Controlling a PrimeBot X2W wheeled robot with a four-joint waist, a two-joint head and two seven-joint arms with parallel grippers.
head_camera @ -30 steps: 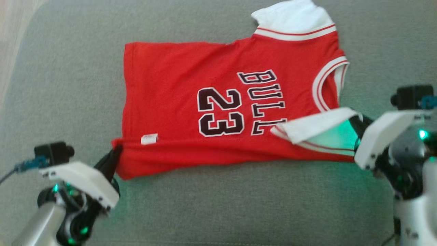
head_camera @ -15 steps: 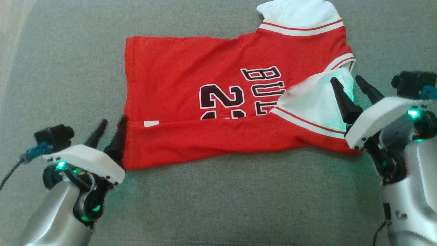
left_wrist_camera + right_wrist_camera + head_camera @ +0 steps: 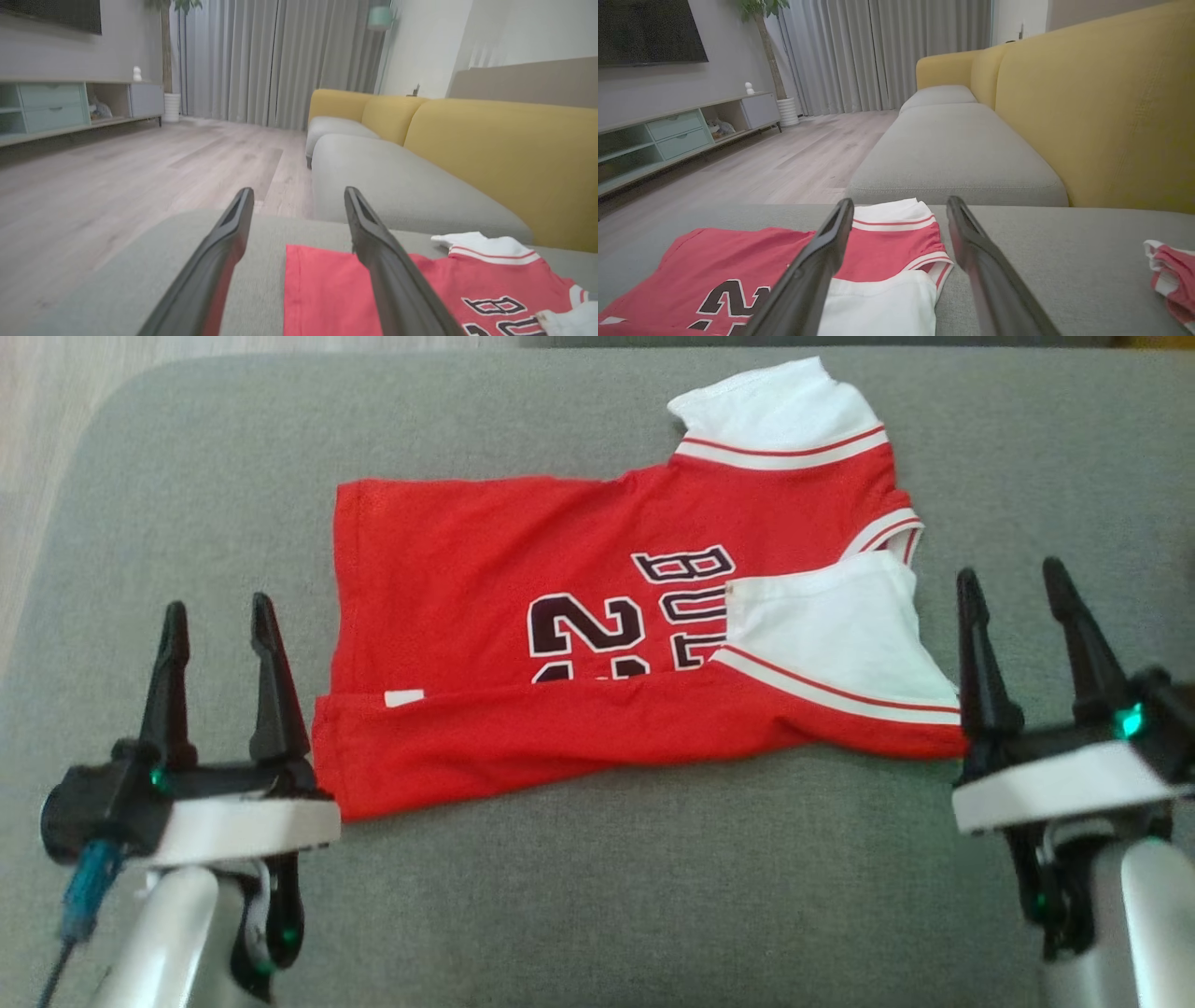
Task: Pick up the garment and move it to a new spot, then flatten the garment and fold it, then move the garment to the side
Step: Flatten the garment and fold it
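The garment (image 3: 523, 551) is a red jersey with white sleeves and dark "23" lettering, lying on a grey cushion (image 3: 597, 896). Its near long edge is folded over the front, with one white sleeve (image 3: 831, 635) lying on the chest. My left gripper (image 3: 217, 611) stands open just off the hem's near corner, nothing between its fingers. My right gripper (image 3: 1013, 579) is open beside the folded sleeve, clear of the cloth. The jersey (image 3: 327, 289) lies past the open left gripper (image 3: 295, 193) in the left wrist view; the jersey (image 3: 738, 266) also sits behind the open right gripper (image 3: 900, 205).
A yellow sofa backrest (image 3: 1101, 116) runs along the far side, with another grey seat cushion (image 3: 952, 154) beyond. A second small red and white cloth (image 3: 1174, 275) lies on the cushion to the right. Wooden floor (image 3: 117, 172) borders the cushion's left edge.
Both grippers let go of the garment's near edge, opened and rose. The folded-over edge and sleeve now lie loose on the jersey. The camera also shifted.
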